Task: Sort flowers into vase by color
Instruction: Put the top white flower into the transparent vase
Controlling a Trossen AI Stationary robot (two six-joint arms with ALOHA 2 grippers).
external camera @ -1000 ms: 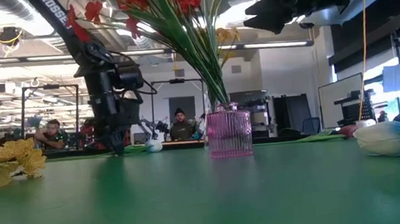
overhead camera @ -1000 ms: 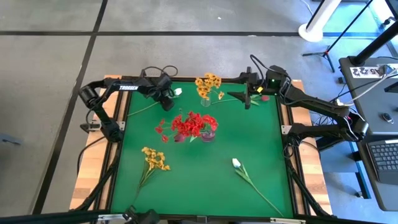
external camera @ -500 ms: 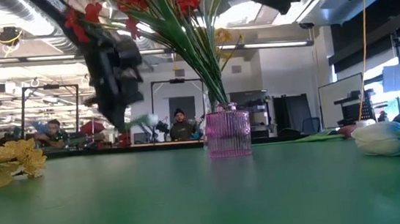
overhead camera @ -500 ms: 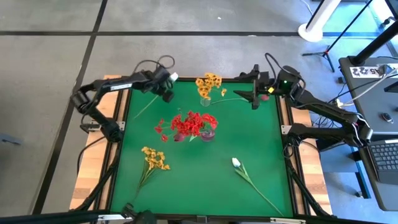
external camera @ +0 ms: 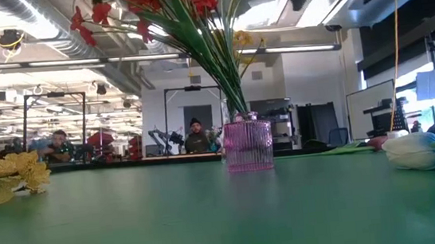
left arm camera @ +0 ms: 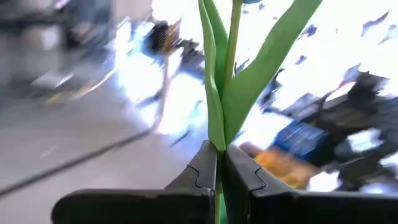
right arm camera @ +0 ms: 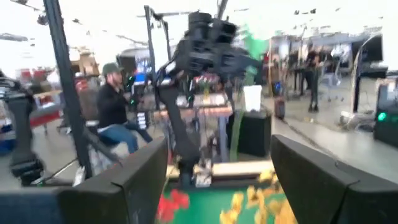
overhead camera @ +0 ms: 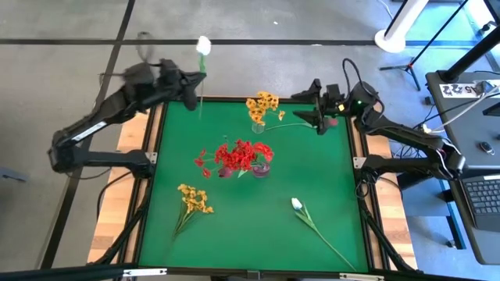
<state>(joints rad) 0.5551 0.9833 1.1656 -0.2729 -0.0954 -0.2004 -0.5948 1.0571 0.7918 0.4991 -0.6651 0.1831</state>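
Observation:
My left gripper [overhead camera: 191, 86] is raised over the table's far left corner, shut on a white tulip with its bud [overhead camera: 203, 44] uppermost. A pink vase [overhead camera: 262, 168] holding red flowers [overhead camera: 238, 156] stands mid-table. A clear vase [overhead camera: 258, 125] holds yellow-orange flowers [overhead camera: 262, 102]. A loose yellow-orange flower [overhead camera: 194, 199] and a second white tulip [overhead camera: 297, 204] lie on the green mat. At the far right my right gripper [overhead camera: 315, 109] hangs open above a thin green stem [overhead camera: 289, 125], touching nothing. My left gripper pinches the white tulip's green stem [left arm camera: 219, 152] between its two fingers, just below where the long leaves [left arm camera: 267, 56] branch off. The fingers lie across the stem. The tulip is lifted clear of the table, roughly upright, its stem end [overhead camera: 198, 113] hanging below the fingers.
The green mat [overhead camera: 234, 234] has bare room at near centre and along its left side. Wooden table edges [overhead camera: 125, 203] frame it. People sit in the room beyond the far edge [external camera: 58, 145]. A laptop [overhead camera: 480, 195] stands off the table's right side.
My left gripper has risen from the mat near the far left corner, swinging up and out toward the far left edge. The white tulip, which lay on the mat, is now lifted clear and turned bud-up. My right gripper has shifted slightly.

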